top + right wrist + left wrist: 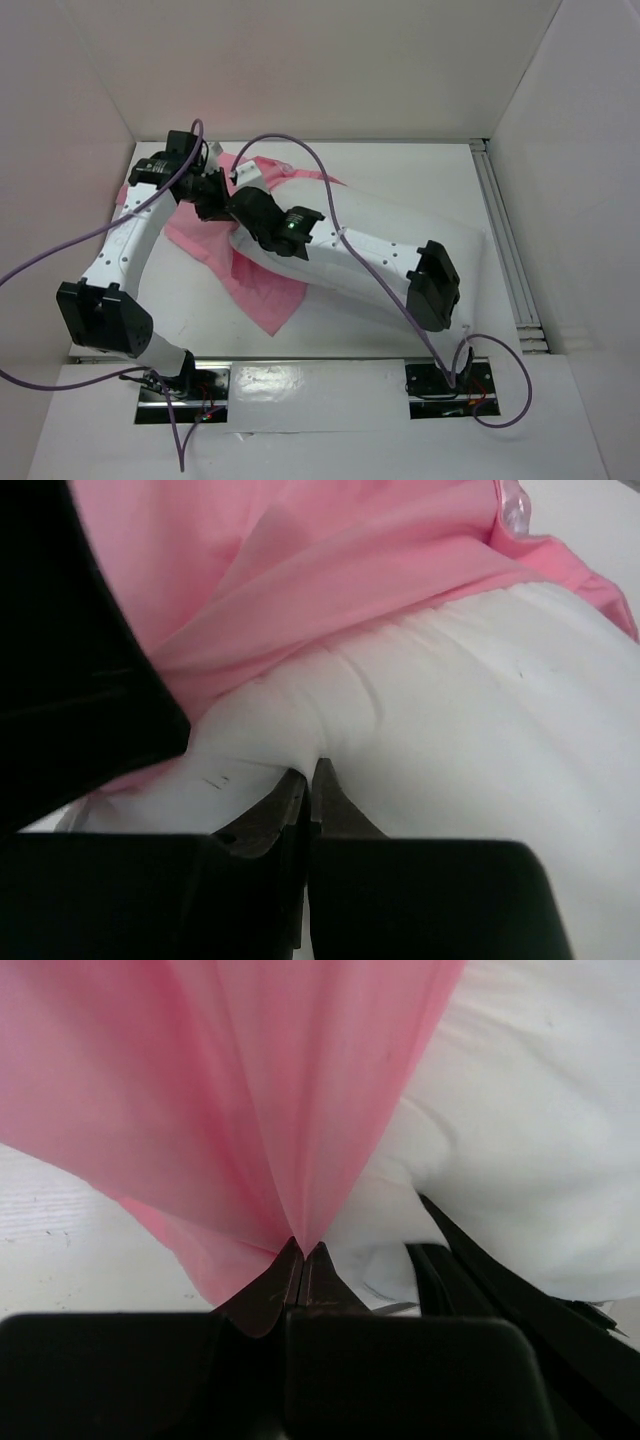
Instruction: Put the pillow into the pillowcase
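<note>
Pillow (420,225) lies across the table (190,290), with the pink pillowcase (262,296) bunched at its left end. My right gripper (311,772) is clamped tight, pinching a fold of pillow just below the case's edge. My left gripper (303,1252) is closed too, nipping pink fabric that fans up from its tips.

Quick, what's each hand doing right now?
Left hand: closed, pinching the pillowcase.
Right hand: closed, pinching the pillow.
</note>
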Available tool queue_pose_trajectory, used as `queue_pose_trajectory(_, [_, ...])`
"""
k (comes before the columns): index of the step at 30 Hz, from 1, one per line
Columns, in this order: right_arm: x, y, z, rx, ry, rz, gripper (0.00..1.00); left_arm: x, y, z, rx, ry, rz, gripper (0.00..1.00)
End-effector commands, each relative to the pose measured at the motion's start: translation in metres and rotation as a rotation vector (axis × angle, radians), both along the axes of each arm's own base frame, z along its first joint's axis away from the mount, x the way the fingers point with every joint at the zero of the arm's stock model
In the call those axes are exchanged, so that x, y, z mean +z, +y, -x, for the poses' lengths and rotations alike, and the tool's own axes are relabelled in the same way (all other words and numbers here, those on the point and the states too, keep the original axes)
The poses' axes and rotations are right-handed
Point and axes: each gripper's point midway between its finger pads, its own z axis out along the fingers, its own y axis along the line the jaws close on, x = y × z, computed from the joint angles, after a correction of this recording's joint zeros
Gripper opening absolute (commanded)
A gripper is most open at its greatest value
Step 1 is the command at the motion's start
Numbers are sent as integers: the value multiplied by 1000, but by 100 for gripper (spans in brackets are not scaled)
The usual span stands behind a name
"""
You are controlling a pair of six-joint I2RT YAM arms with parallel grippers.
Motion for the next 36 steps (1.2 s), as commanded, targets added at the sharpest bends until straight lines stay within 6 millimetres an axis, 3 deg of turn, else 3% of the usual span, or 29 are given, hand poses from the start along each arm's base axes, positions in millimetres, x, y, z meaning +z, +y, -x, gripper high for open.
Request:
queue_pose_trajectory(1, [-16,-19,-39,-172,-31,23,0,19,-1,23,-33,-15,28,0])
queue_pose_trajectory(4, [-25,-13,-50,-194,-30,-1,0,26,-4,24,-45,-31,50,0])
queue_pose_trajectory(7, [-51,-10,-58,-205,-9,12,0,36,-4,21,-36,-55,67,0])
queue_pose_trajectory(12, [-60,-13,-76,-247,0,-48,0,54,-12,18,-54,-84,112,0])
queue_pose_trajectory(14, [-59,-14,-84,-260,6,-86,0,55,-13,19,-59,-83,119,0])
queue_pose_trajectory(16, [-45,-8,-88,-254,3,-174,0,51,-13,20,-59,-72,119,0])
queue_pose_trajectory(18, [-16,4,-88,-195,-5,-298,0,37,-15,21,-56,-28,130,0])
queue_pose_trajectory(19, [-16,2,-86,-184,12,-330,0,34,-17,20,-61,-29,138,0])
queue_pose_trajectory(20, [8,3,-79,-166,14,-404,2,31,-17,19,-52,-22,142,0])
queue_pose_trajectory(21, [16,2,-76,-137,29,-443,12,23,-17,19,-50,4,140,0])
queue_pose_trajectory(22, [14,-2,-71,-128,41,-438,37,23,-17,17,-51,-5,141,0])
queue_pose_trajectory(23, [19,-7,-66,-133,45,-446,50,15,-18,13,-49,21,138,0])
queue_pose_trajectory(24, [41,-17,-58,-128,29,-470,59,16,-18,11,-50,10,139,0])
queue_pose_trajectory(26, [50,-45,-40,-154,33,-458,76,11,-19,4,-42,25,142,0])
queue_pose_trajectory(28, [49,-69,-25,-183,48,-431,82,13,-23,0,-51,21,143,0])
queue_pose_trajectory(29, [36,-83,-17,-199,66,-392,85,15,-23,-4,-52,15,143,0])
queue_pose_trajectory(30, [52,-103,-12,-241,50,-418,89,11,-27,-6,-62,22,143,0])
queue_pose_trajectory(31, [41,-121,-1,-271,87,-356,90,15,-27,-8,-63,8,144,0])
queue_pose_trajectory(34, [33,-175,5,-398,128,-279,97,14,-40,-9,-90,15,139,0])
queue_pose_trajectory(36, [10,-211,21,-474,194,-154,98,13,-46,-9,-105,14,128,0])
